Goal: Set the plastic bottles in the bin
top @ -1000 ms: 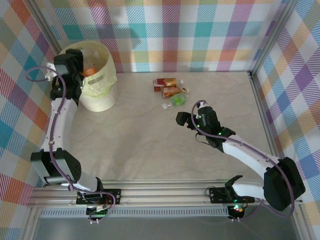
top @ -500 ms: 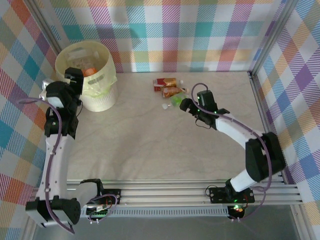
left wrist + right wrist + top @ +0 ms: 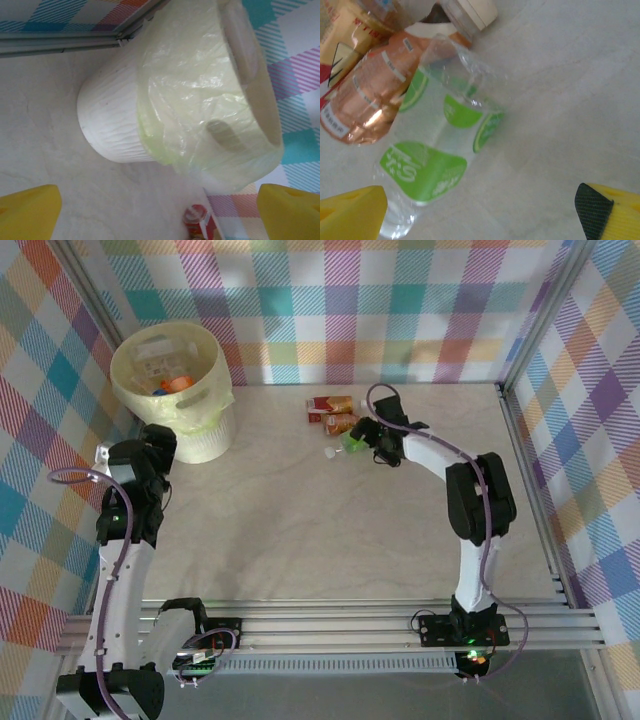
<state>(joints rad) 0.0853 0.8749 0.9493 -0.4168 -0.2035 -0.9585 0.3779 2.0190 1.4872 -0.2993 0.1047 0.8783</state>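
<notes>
While the bin stands in the far left corner of the tabletop, a few plastic bottles already lie inside it, an orange one plain among them. Well to the right of the bin, a small cluster rests on the tabletop: two red-and-orange labelled bottles farther back and a clear green-labelled bottle nearer. An orange bottle touches the green-labelled one.

The right arm reaches to that cluster. Its jaws are spread wide above the green-labelled bottle, and the yellow fingertips are not pinching it. The left arm hovers just on the near side of the bin, jaws spread wide and holding nothing. They face the bin's pale green liner.
</notes>
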